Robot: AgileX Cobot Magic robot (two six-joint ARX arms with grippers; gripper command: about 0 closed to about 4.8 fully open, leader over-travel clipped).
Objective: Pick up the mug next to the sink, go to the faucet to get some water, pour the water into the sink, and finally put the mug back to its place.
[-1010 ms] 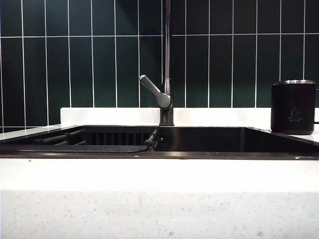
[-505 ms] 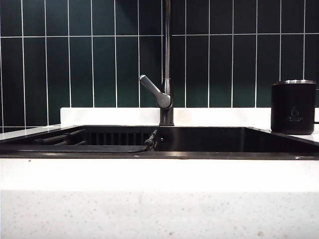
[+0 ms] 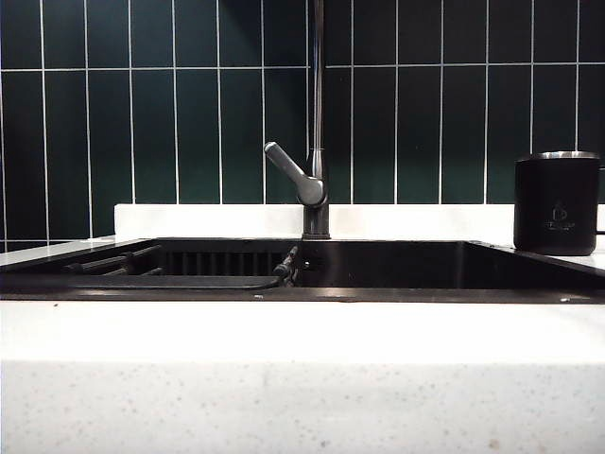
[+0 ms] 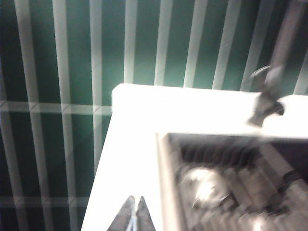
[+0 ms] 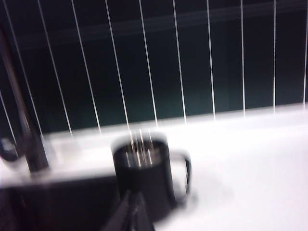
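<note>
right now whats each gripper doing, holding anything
Left gripper: shut, empty, over the counter beside the sink.
Right gripper: shut, empty, short of the mug.

White speckled stone desk (image 3: 302, 378), running across the whole exterior view, front edge pale and bare. Set into it: the sink (image 3: 397, 265), a wide, shallow black basin with a dark metal rim. Stood at the sink's back edge on a short base: the faucet (image 3: 317, 189), grey lever angled out leftward. Rested upright on the desk right of the sink: the mug (image 3: 556, 203), black, silver-rimmed.
</note>
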